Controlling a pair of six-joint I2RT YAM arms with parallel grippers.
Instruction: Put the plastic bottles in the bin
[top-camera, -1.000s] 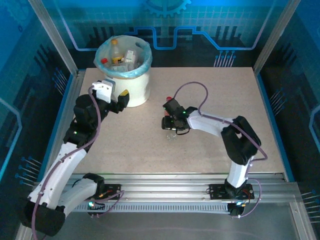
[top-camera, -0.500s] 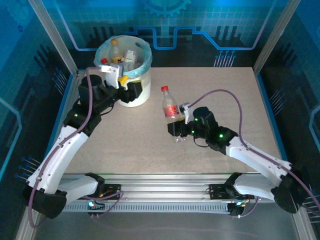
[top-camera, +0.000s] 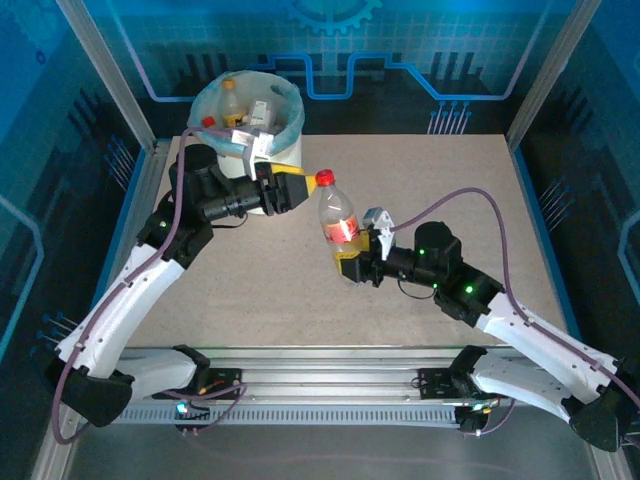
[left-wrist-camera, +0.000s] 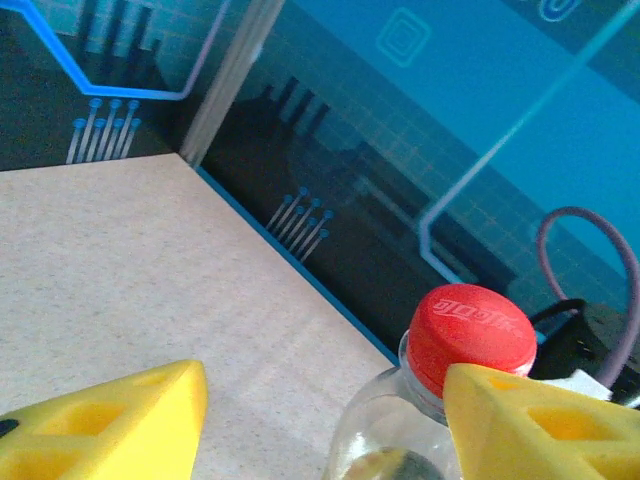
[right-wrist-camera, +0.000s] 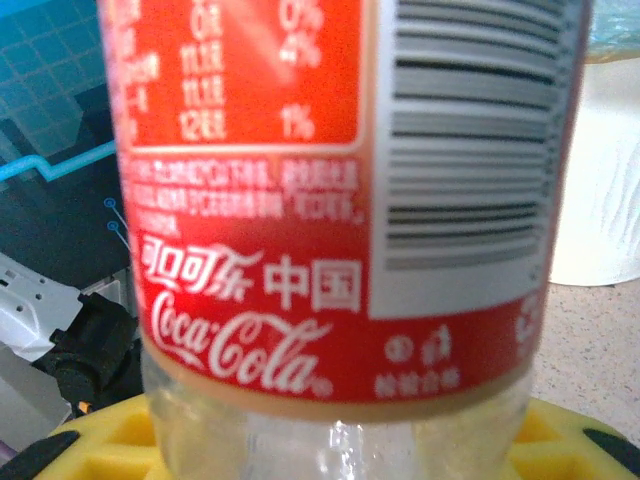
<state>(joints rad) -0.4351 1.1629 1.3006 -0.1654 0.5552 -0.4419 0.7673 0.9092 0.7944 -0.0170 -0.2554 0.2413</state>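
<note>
The tabletop (top-camera: 480, 200) carries the bin (top-camera: 286, 160) at its far left corner, with several bottles (top-camera: 245, 108) already inside. One bottle (top-camera: 337, 215) is held upright above mid-table between the two arms, to the right of the bin. The right fingers (right-wrist-camera: 100, 442) clamp its base, apparently presenting it for a handover. The left fingers (left-wrist-camera: 110, 425) stand apart just short of its neck, one just beside the red cap (left-wrist-camera: 470, 335), gripping nothing yet.

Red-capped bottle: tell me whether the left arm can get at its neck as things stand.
Probably yes. The left gripper stands open, fingers just short of the cap, nothing between; the right gripper holds the bottle low down.
</note>
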